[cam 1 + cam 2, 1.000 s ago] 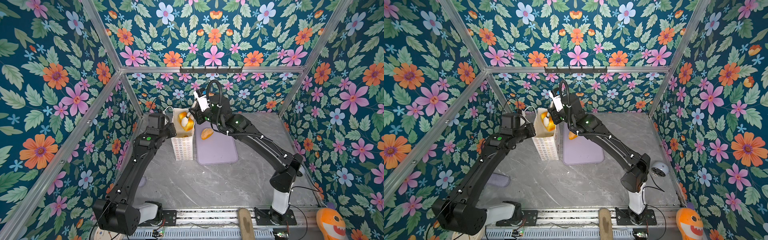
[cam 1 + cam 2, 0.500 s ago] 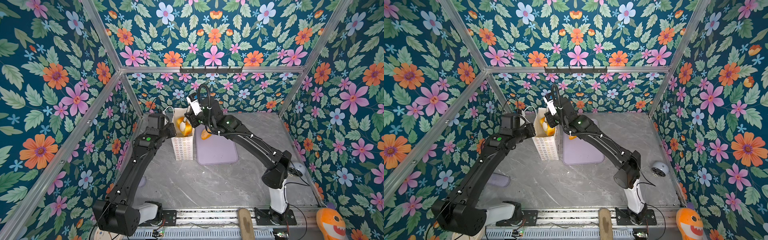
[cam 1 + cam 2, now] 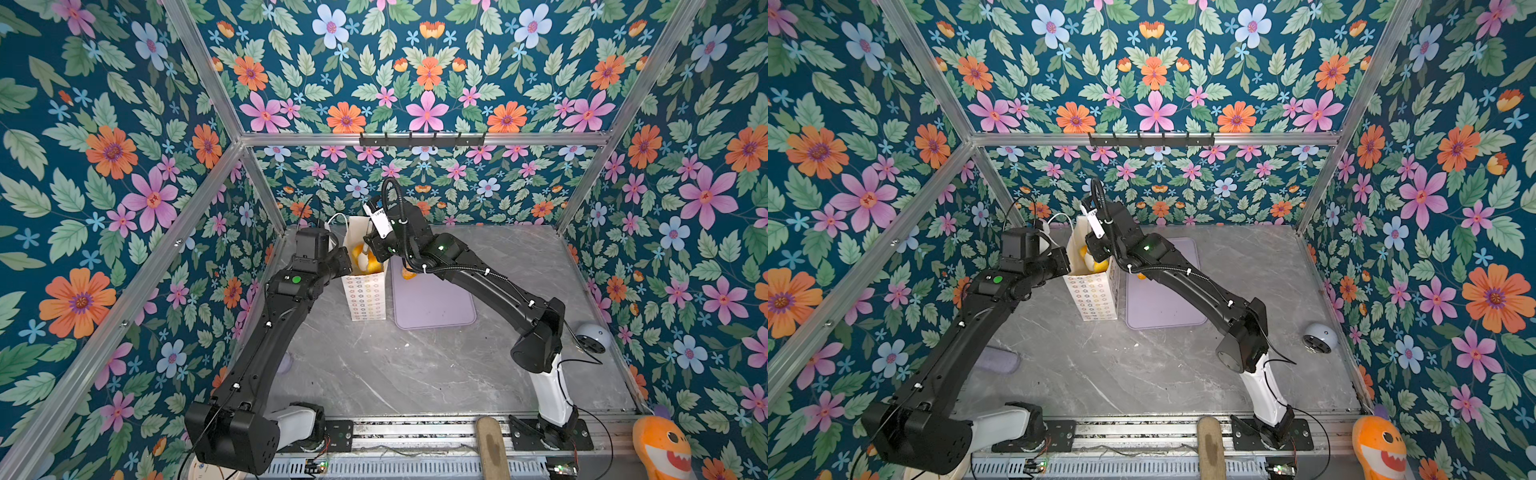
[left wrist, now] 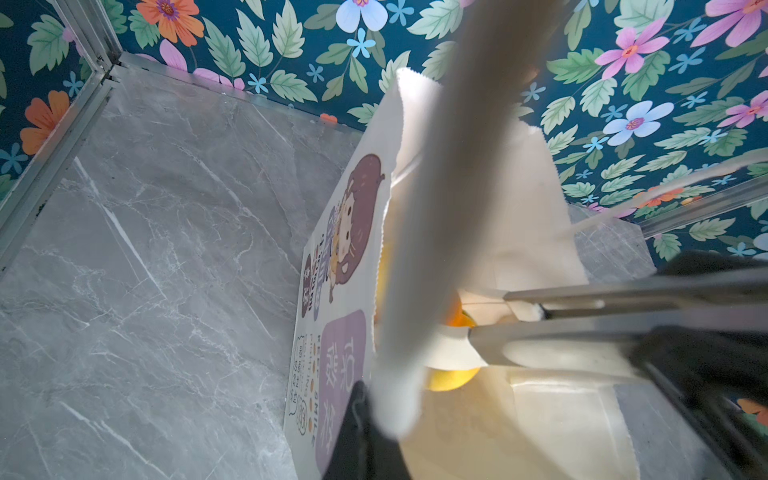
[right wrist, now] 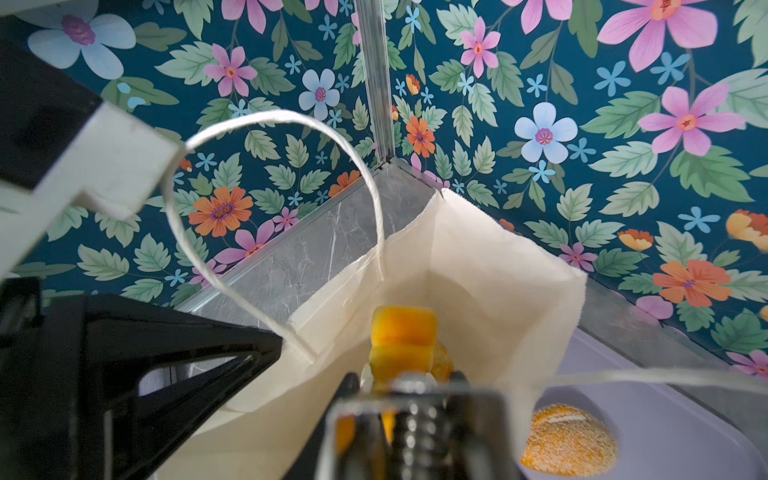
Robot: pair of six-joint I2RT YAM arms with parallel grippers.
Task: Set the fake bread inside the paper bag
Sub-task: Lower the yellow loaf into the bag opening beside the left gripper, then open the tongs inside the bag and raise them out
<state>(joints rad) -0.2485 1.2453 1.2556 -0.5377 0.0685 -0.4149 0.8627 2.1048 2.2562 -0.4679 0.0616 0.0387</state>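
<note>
The white paper bag (image 3: 364,296) (image 3: 1093,297) stands upright beside a purple mat. My left gripper (image 3: 344,260) (image 4: 374,409) is shut on the bag's rim, pinching the paper wall. My right gripper (image 3: 366,258) (image 5: 402,379) hangs in the bag's mouth, shut on a blocky orange loaf of fake bread (image 5: 402,340). Another orange bread (image 5: 443,362) shows deeper inside the bag. A seeded roll (image 5: 567,441) (image 3: 409,273) lies on the mat just outside the bag, partly hidden under my right arm in both top views.
The purple mat (image 3: 434,301) lies right of the bag. A grey round device (image 3: 592,337) sits by the right wall. A small purple object (image 3: 998,359) lies under my left arm. An orange plush (image 3: 660,451) and a wooden handle (image 3: 492,449) sit at the front rail.
My right arm has moved a little further left and lower at the bag's mouth, carrying the loaf. The left arm and the bag have stayed put.
</note>
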